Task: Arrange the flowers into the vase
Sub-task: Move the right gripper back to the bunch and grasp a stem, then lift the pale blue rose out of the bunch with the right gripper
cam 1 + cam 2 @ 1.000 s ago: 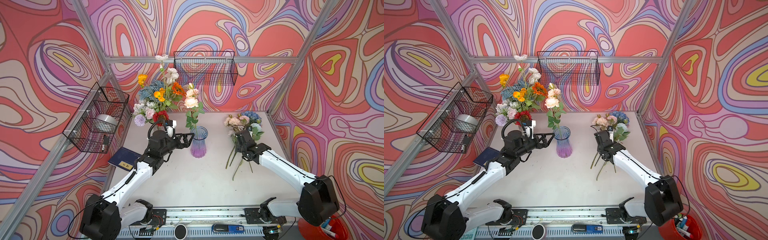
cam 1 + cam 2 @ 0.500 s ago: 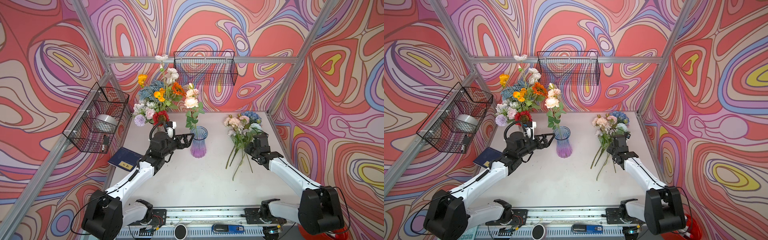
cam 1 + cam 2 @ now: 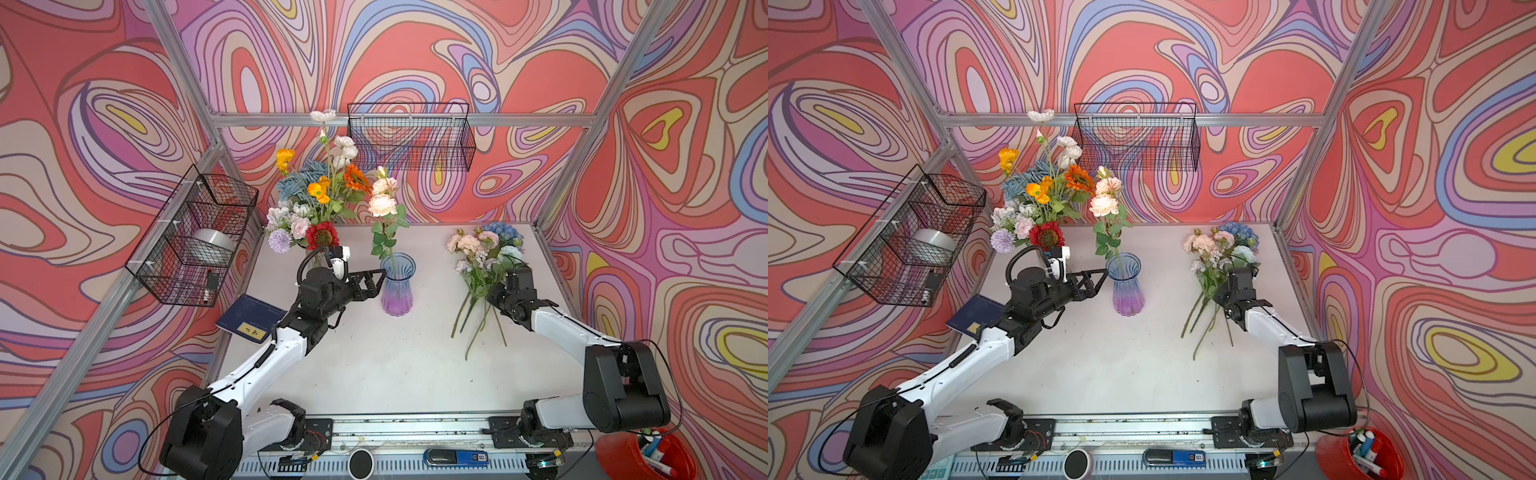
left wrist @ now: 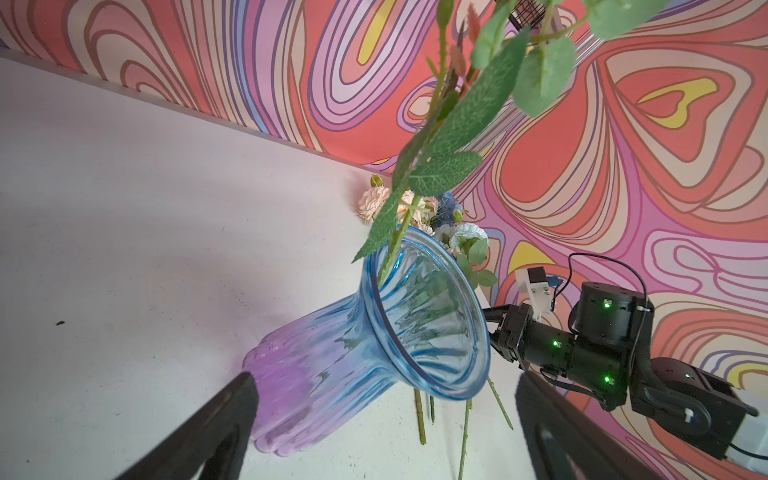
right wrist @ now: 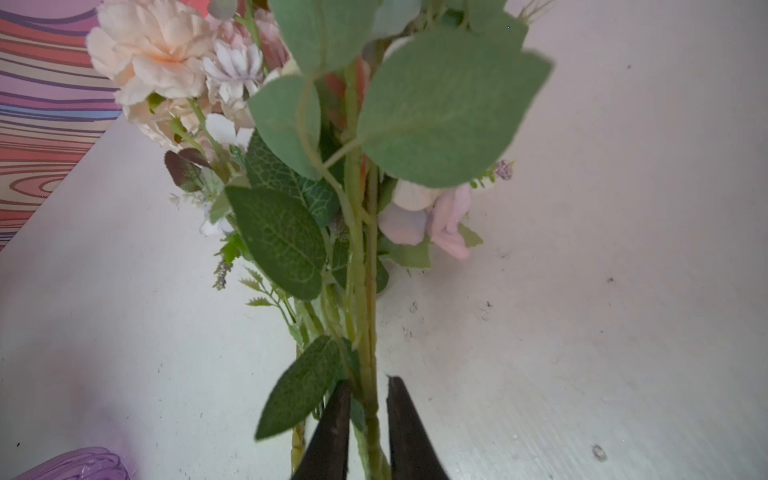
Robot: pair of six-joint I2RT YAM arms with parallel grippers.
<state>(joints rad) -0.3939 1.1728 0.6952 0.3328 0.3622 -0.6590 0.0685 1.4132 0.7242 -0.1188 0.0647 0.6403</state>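
Observation:
The vase is ribbed glass, blue at the rim and purple at the base, and stands mid-table. One pink-headed flower stands in it. My left gripper is open just left of the vase, holding nothing. A bunch of loose flowers lies on the table at the right. My right gripper has its fingers still part open on either side of the green flower stems.
A big mixed bouquet stands at the back left, its container hidden behind my left arm. Wire baskets hang on the left wall and back wall. A blue booklet lies at the table's left edge. A red pen cup sits front right.
My right gripper moved down to the loose bunch and its jaws narrowed around the stems. The left arm and the vase stayed put.

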